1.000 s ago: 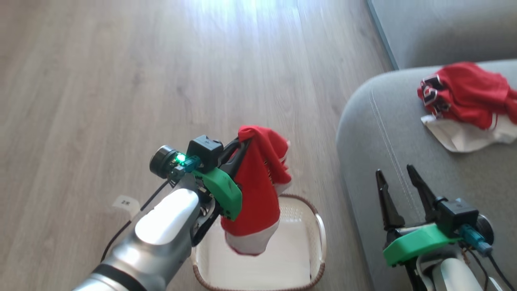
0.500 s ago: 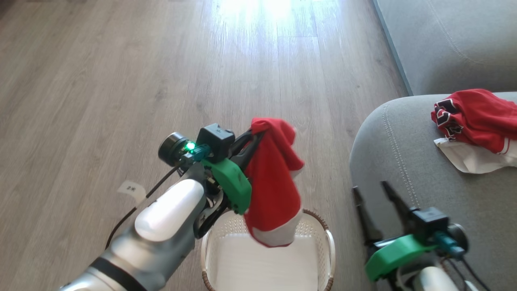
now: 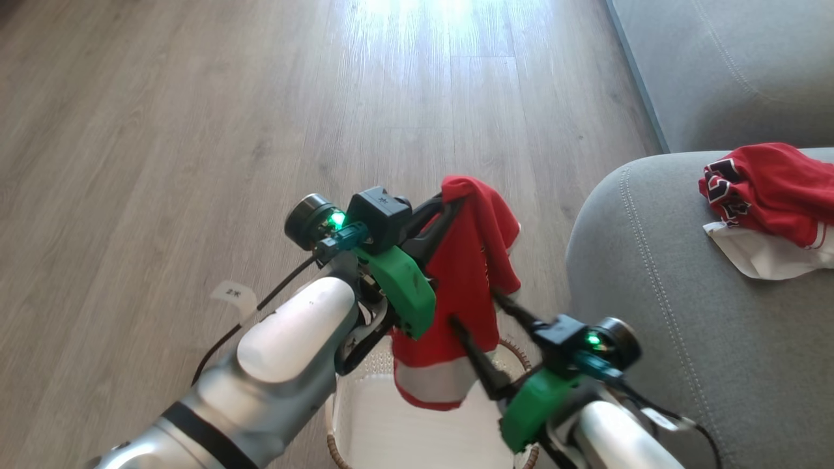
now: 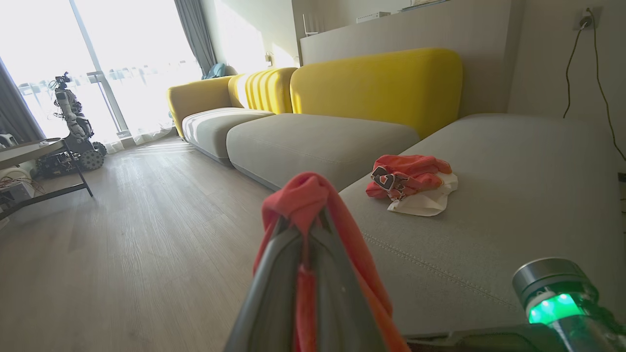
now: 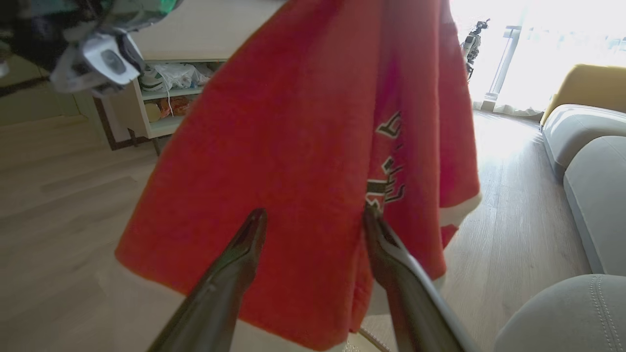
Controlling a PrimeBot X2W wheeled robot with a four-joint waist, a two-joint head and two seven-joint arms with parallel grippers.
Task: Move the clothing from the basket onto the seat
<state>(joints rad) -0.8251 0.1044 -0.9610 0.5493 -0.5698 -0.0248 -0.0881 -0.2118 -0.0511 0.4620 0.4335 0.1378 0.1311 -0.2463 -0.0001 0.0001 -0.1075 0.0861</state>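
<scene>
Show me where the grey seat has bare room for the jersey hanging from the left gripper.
Bare: the near part of the seat, from its rounded stitched edge up to the crumpled jersey. Crowded: around that jersey, and beside the hanging jersey, where the open right gripper stands close.

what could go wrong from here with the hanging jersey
1. The left gripper pinches only a small bunch at the top of the hanging jersey; it might slip and drop into the basket or onto the floor.
2. The open right gripper has its fingers at the cloth; closing or pulling there could tug it out of the left grip.
</scene>
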